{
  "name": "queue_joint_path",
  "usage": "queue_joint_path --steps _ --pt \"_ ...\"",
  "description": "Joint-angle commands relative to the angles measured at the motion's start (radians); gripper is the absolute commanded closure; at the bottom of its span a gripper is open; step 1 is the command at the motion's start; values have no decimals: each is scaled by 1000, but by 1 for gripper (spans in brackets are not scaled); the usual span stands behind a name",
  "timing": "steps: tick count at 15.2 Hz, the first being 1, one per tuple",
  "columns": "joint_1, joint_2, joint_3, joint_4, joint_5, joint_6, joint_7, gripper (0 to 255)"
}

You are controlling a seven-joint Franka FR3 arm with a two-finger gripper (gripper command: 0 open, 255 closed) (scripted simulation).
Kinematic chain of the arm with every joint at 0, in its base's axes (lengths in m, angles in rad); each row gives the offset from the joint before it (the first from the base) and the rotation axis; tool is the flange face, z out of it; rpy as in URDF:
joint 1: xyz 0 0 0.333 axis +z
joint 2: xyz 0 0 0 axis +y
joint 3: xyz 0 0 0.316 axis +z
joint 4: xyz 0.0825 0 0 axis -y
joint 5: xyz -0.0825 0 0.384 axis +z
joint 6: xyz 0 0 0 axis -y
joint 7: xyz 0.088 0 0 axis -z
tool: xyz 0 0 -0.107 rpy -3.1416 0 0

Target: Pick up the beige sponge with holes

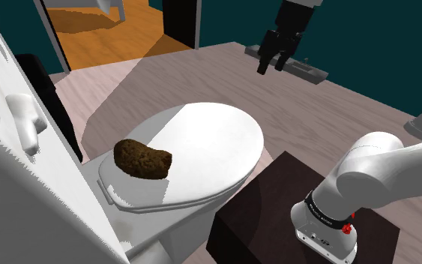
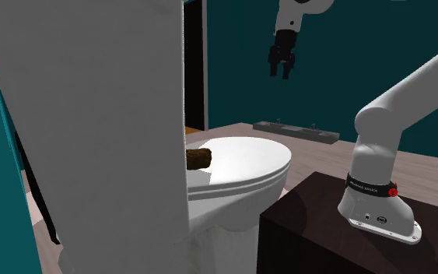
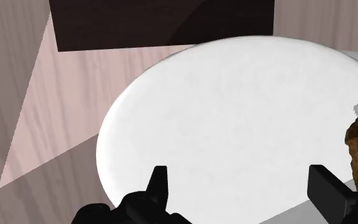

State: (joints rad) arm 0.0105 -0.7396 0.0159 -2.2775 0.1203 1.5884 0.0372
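In the shoulder view, the white tank stood at the left. Just right of it the sponge, brown and pitted, lay on the toilet lid at its hinge end. Further right, high over the floor, hung the gripper, its fingers spread apart and empty, well apart from the sponge. The stand sat at the lower right. The step in hand looked like the approach. To do it well, the gripper would need to cross toward the tank, centre over the sponge and straddle its narrower width. It should then descend slowly and stop just short of the hard lid before closing. The tank was close, so the hand should keep clear of it.
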Motion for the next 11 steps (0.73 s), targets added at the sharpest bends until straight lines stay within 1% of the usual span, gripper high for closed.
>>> queue_joint_path --steps 1,6,11 --pt "0 0 0 0 0 0 0 0" --pt "37 125 3 -25 86 127 -19 0" --pt "80 270 8 -18 180 243 -52 0"
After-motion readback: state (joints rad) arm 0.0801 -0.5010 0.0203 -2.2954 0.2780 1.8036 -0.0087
